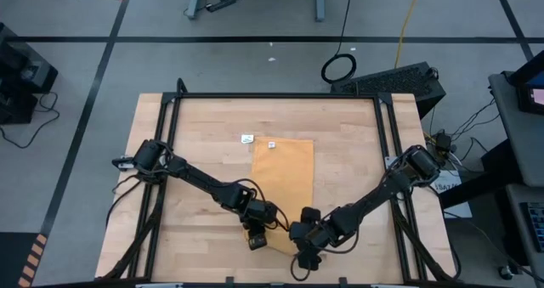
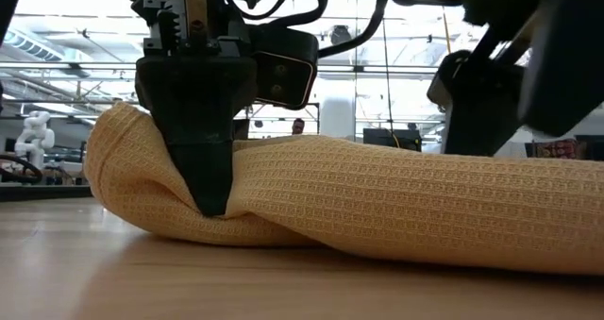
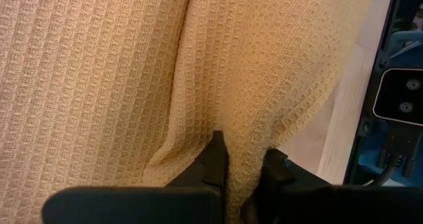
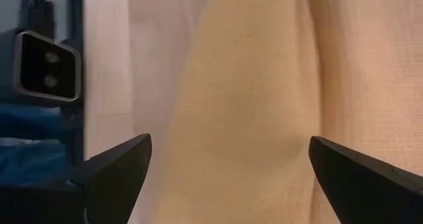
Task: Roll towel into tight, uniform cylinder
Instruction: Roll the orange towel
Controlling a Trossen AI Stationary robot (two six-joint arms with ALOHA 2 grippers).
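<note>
Partly hidden: towel (image 1: 284,173) near edge; left gripper (image 3: 244,174) pinching fold, right gripper (image 4: 228,168) spread.

Bench surface: light wood-plank table (image 1: 195,177) inside a black frame (image 1: 276,96).

Lying directly on the table: the mustard-yellow towel (image 1: 285,177), spread flat as a long rectangle near the table's middle, running from mid-table toward the near edge. Its small white label (image 1: 271,144) sits at the towel's far edge, on the far left corner. Just beside that corner, off the cloth to its left, a small white tag-like object (image 1: 246,138) lies on the bare wood; too small to identify. In the low view the towel's near end (image 2: 377,202) is bunched up into a raised fold above the tabletop, with its underside resting on the wood.
</note>
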